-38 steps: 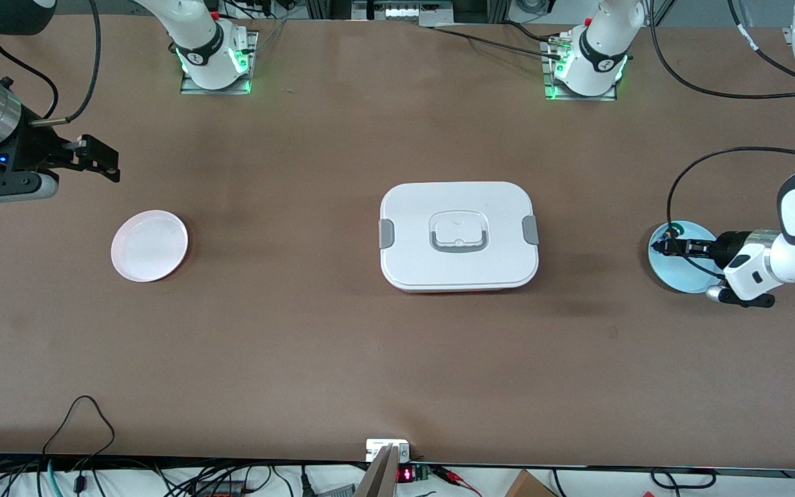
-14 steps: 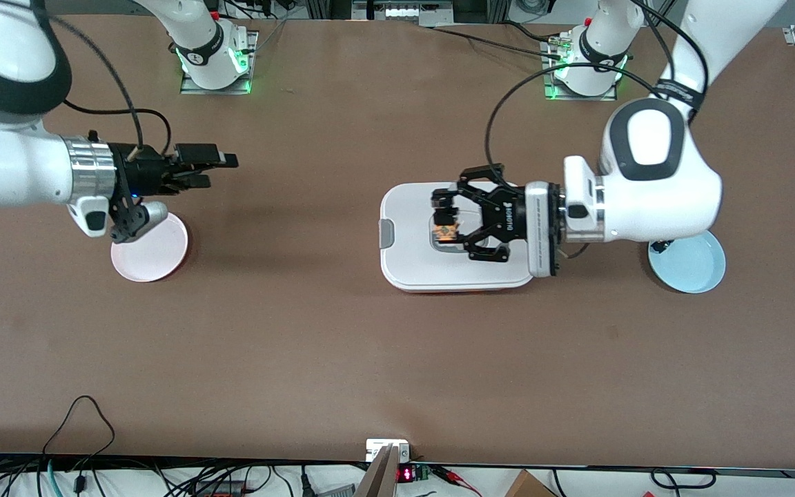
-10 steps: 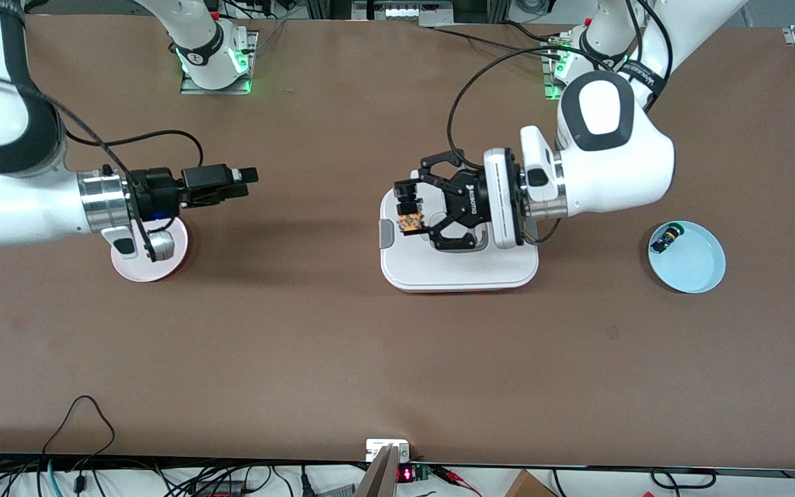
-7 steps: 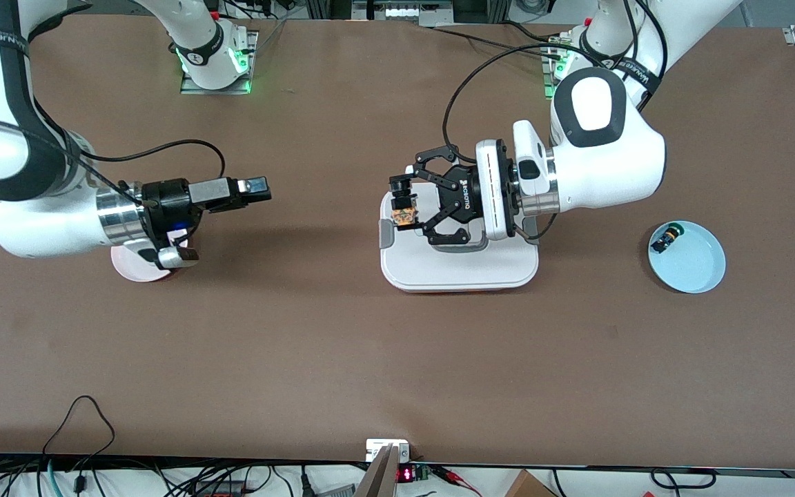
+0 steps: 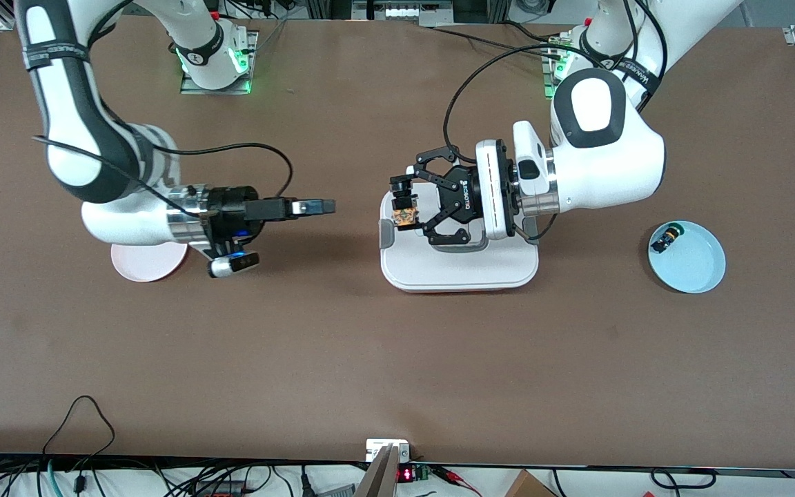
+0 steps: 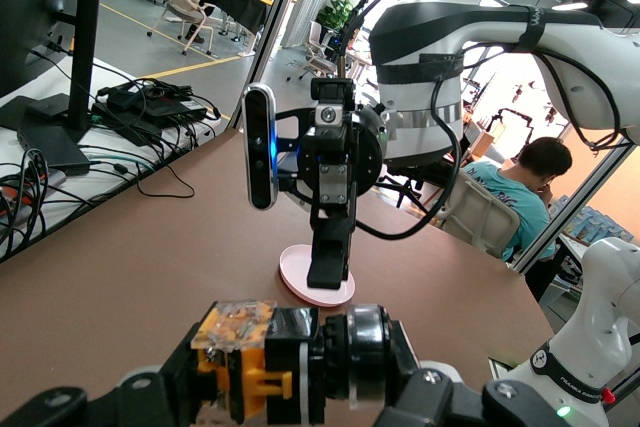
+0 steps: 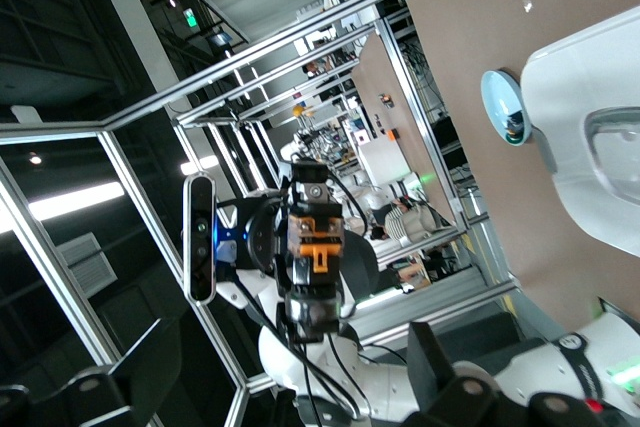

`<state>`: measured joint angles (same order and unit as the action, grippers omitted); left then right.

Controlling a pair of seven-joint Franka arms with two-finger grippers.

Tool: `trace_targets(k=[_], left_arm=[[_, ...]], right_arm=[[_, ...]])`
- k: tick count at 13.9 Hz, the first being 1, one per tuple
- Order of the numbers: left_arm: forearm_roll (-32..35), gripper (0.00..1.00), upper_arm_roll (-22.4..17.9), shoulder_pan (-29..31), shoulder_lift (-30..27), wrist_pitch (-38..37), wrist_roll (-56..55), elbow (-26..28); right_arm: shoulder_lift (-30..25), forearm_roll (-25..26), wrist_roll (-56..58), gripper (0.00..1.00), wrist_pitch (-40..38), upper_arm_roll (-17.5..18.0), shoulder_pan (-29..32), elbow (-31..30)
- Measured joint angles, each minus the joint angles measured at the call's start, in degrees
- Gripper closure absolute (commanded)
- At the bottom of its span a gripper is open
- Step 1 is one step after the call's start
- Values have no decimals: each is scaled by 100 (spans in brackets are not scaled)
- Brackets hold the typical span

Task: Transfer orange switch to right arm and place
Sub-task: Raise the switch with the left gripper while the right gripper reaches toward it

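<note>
My left gripper (image 5: 403, 206) is shut on the orange switch (image 5: 405, 215) and holds it up over the white lidded box (image 5: 459, 269), at the edge toward the right arm's end. In the left wrist view the orange switch (image 6: 250, 357) lies across between the jaws of my left gripper (image 6: 280, 387). My right gripper (image 5: 321, 206) is open and empty over the bare table between the pink plate (image 5: 139, 262) and the box, pointing at the switch with a gap between them. The right wrist view shows the orange switch (image 7: 312, 247) straight ahead of my right gripper (image 7: 290, 377).
A light blue plate (image 5: 698, 273) sits toward the left arm's end of the table and holds a black switch with a green cap (image 5: 665, 239). Cables run along the table edge nearest the front camera. The pink plate (image 6: 300, 285) shows under the right gripper (image 6: 330, 257).
My right gripper has moved from the right arm's end of the table toward the box and the held switch. My left gripper has stayed still with the switch for the last half second.
</note>
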<state>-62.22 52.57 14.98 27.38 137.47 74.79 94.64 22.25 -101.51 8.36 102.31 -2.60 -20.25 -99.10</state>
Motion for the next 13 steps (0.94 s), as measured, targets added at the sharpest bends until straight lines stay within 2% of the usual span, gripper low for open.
trace_targets(k=[3, 8, 13], left_arm=[[0, 88, 0, 0, 0, 0, 0, 0], [-5, 88, 0, 0, 0, 0, 0, 0], [-10, 88, 0, 0, 0, 0, 0, 0]], right_arm=[[6, -487, 0, 0, 514, 7, -357, 1], [200, -953, 6, 0, 1110, 12, -827, 161], [337, -1199, 7, 5, 1292, 4, -977, 399]])
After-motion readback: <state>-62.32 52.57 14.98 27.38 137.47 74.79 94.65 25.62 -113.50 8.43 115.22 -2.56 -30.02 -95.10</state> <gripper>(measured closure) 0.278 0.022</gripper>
